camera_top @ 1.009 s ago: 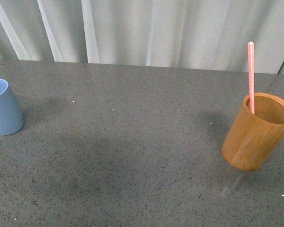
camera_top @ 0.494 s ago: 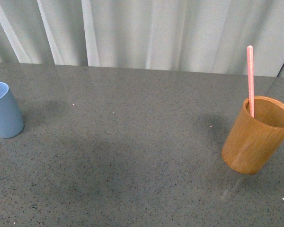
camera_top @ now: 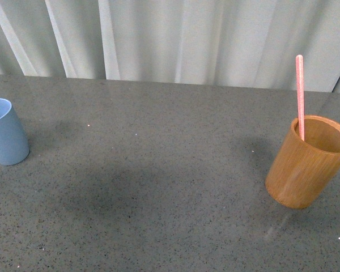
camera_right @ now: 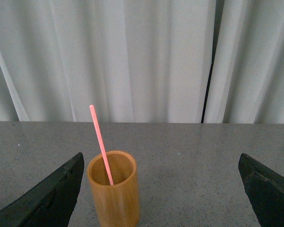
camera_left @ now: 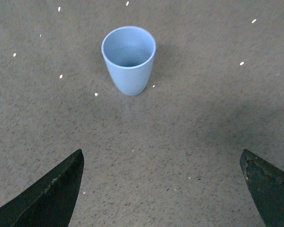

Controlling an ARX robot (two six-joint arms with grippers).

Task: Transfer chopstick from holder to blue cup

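Note:
The pink-red chopstick (camera_top: 300,93) stands in the orange-brown wooden holder (camera_top: 306,164) at the table's right side in the front view. The light-blue cup (camera_top: 5,133) stands upright at the far left. Neither gripper shows in the front view. In the left wrist view my left gripper (camera_left: 161,189) is open and empty, above the table, with the blue cup (camera_left: 128,59) ahead of it. In the right wrist view my right gripper (camera_right: 161,189) is open and empty, with the holder (camera_right: 113,191) and chopstick (camera_right: 101,144) ahead, nearer one finger.
The grey speckled tabletop (camera_top: 158,181) runs back to a white curtain (camera_top: 170,39). The same curtain (camera_right: 132,56) fills the background of the right wrist view.
The front view has shifted slightly: cup and holder sit a little lower in the picture than a second ago. The cup, holder and chopstick have not moved on the table.

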